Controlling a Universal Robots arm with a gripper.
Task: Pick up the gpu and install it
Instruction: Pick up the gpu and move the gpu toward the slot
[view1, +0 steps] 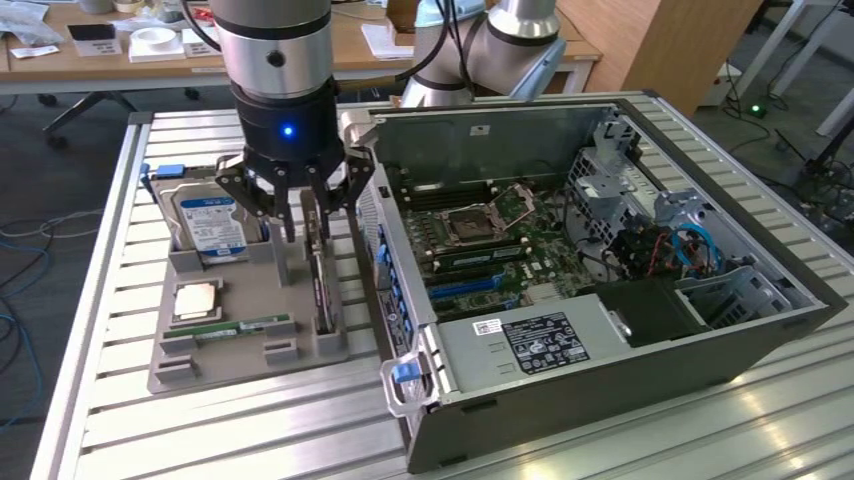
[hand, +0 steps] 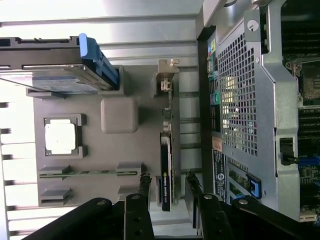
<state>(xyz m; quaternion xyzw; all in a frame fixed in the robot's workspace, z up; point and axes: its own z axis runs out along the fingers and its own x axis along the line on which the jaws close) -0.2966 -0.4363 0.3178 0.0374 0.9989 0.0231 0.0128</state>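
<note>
The gpu (view1: 323, 285) (hand: 166, 165) is a thin dark card standing on edge in a slot of the grey holder tray (view1: 240, 355) (hand: 120, 150), on the side nearest the computer case. My gripper (view1: 296, 212) (hand: 167, 181) hangs straight above it, open. One finger is on each side of the card's end, with a small gap showing on both sides. The card's metal bracket (hand: 167, 75) points away from the fingers.
In the same tray sit a silver hard drive with a blue label (view1: 214, 225) (hand: 50, 70), a CPU (view1: 198, 298) (hand: 60, 137) and a green RAM stick (view1: 240, 328) (hand: 90, 173). The open computer case (view1: 587, 290) (hand: 240, 100) lies close beside the tray, motherboard (view1: 494, 240) exposed.
</note>
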